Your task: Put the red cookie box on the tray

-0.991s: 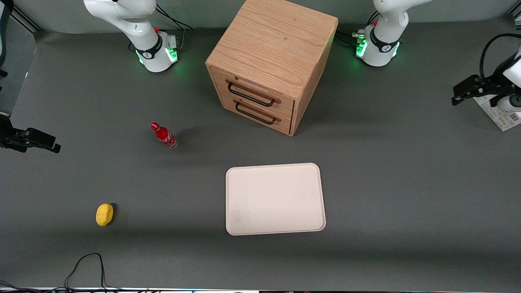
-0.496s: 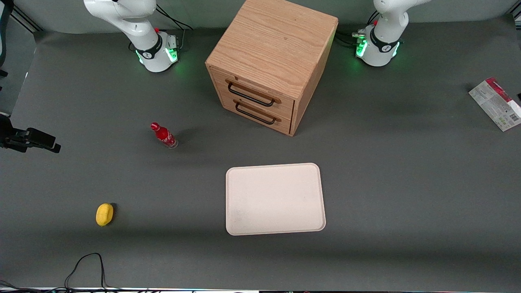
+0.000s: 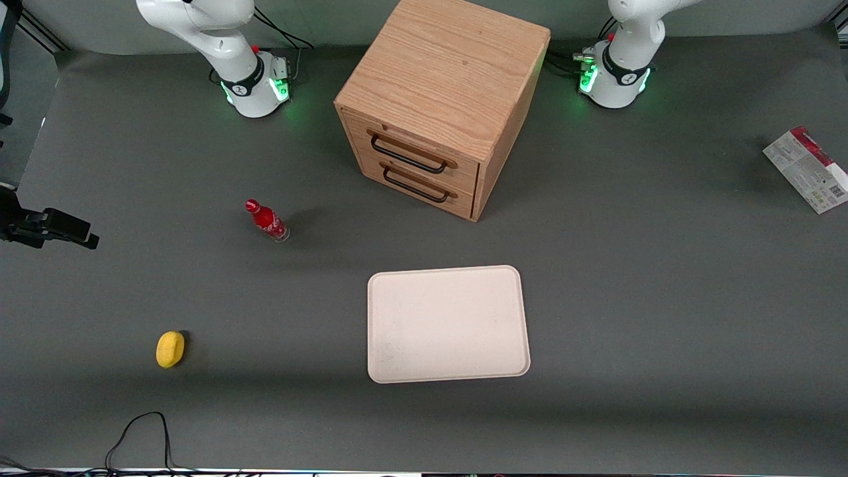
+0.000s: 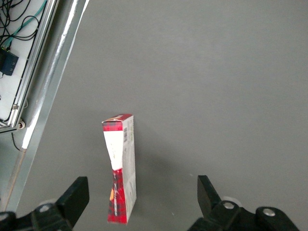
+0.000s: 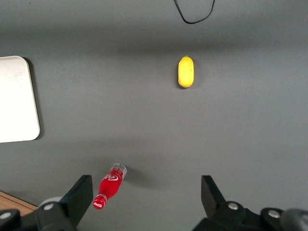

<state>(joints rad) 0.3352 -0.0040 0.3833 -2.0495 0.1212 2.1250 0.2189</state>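
Observation:
The red cookie box (image 3: 805,169) lies at the working arm's end of the table, near the table edge. In the left wrist view it (image 4: 120,168) stands on a thin edge, red with a white patch and a grey printed face. My left gripper (image 4: 143,197) is out of the front view. It hangs above the box, open and empty, with the box between its two black fingers (image 4: 77,197) and closer to one of them. The cream-white tray (image 3: 448,324) lies empty mid-table, nearer to the front camera than the cabinet.
A wooden cabinet (image 3: 440,106) with two shut drawers stands mid-table. A small red bottle (image 3: 266,220) and a yellow object (image 3: 170,348) lie toward the parked arm's end. A metal rail (image 4: 43,86) runs along the table edge close to the box.
One second ago my left gripper showed in the front view over the box. It has since moved out of that view. The box has not moved.

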